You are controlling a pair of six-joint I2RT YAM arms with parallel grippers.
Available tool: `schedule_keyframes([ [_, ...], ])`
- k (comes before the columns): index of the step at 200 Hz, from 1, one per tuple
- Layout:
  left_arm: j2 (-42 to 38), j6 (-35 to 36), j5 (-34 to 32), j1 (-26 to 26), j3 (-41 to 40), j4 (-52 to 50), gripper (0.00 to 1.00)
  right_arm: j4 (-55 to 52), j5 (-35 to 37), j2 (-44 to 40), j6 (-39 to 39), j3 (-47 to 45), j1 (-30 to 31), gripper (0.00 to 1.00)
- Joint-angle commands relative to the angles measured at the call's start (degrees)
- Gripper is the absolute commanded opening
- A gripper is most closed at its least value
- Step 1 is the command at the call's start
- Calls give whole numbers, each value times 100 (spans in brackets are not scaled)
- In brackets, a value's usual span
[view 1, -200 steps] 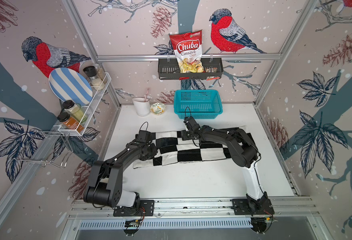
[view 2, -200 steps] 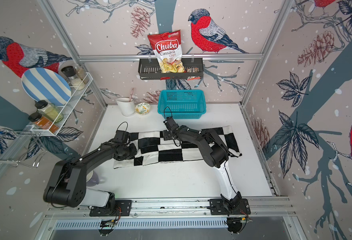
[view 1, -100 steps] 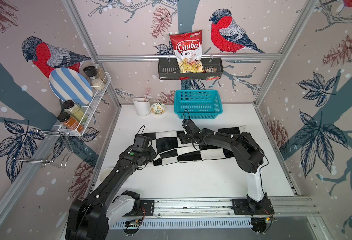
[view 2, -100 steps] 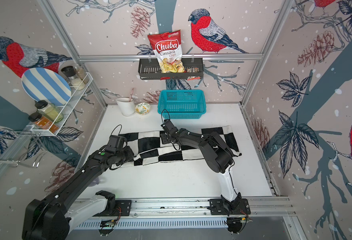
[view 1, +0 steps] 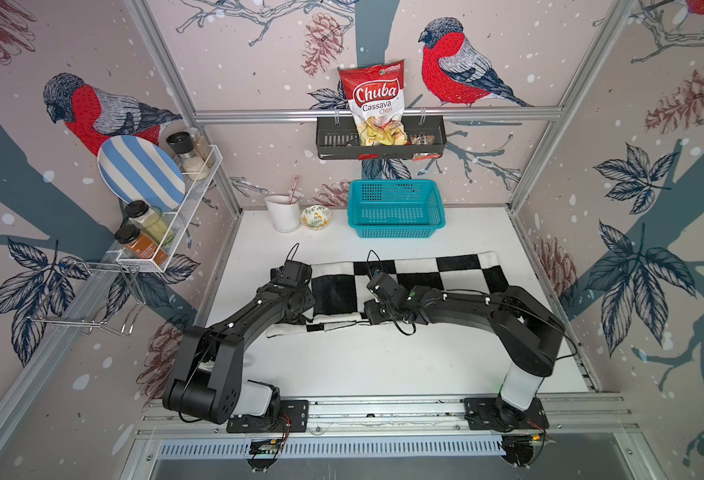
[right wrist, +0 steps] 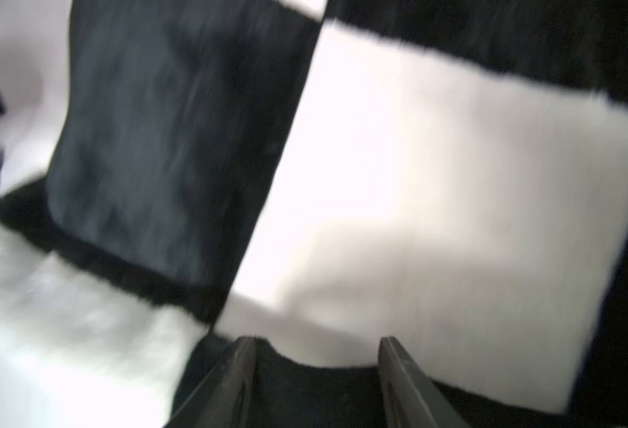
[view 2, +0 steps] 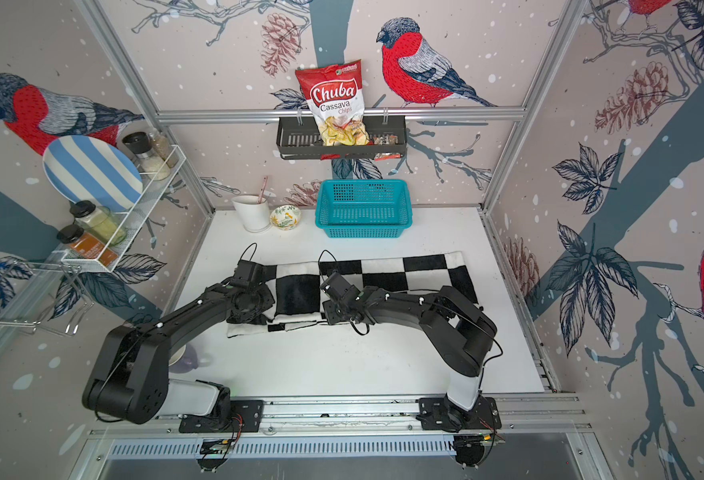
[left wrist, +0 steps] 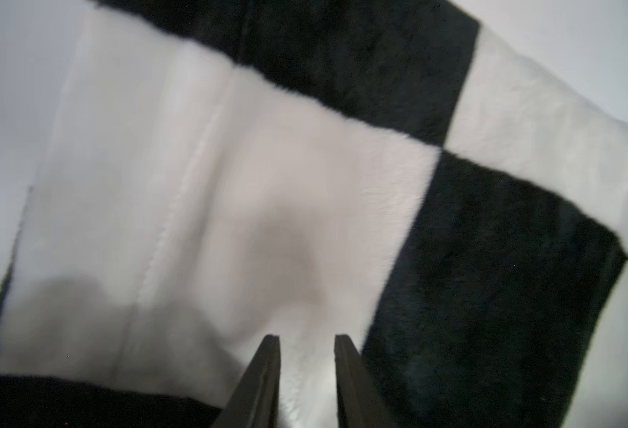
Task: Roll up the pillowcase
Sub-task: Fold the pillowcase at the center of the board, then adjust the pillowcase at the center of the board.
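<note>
The black-and-white checked pillowcase (view 1: 420, 270) (view 2: 387, 270) lies spread across the middle of the white table. Its near edge is turned over into a narrow folded band (view 1: 333, 324). My left gripper (view 1: 296, 301) (view 2: 250, 303) sits on the cloth's left end. In the left wrist view its gripper (left wrist: 306, 337) stands narrow, with white plush of the pillowcase (left wrist: 231, 185) between the fingers. My right gripper (view 1: 377, 311) (view 2: 333, 309) is at the near edge around the middle. In the right wrist view that gripper (right wrist: 318, 339) is part open around a bulge of black cloth of the pillowcase (right wrist: 453, 166).
A teal basket (view 1: 396, 210) stands at the back, with a white cup (view 1: 283, 212) and a small patterned bowl (view 1: 316, 217) to its left. A wire rack (view 1: 200, 191) with jars and a striped plate hangs on the left wall. A pale mug (view 2: 188, 357) sits under my left arm.
My right gripper has come from the cloth's far part toward the near edge. The left arm's elbow has swung, while its gripper has stayed at the left end.
</note>
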Motion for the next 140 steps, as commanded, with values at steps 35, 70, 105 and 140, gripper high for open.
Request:
schedule_keyframes([
  [35,-1055,-673,-119,83,-644,-775,26,-487,401,-803,835,-740,487,58],
  [70,-2234,-685,-455,131,-488,-1069,28,-699,562,-1684,685,-829,-411,60],
  [105,-1898,-577,-81,258,-479,-370,30,-762,566,-1799,335,-954,-1966,61],
  [140,-980,-7,-193,327,-43,233,31,-575,292,-1793,505,-1422,-3178,61],
])
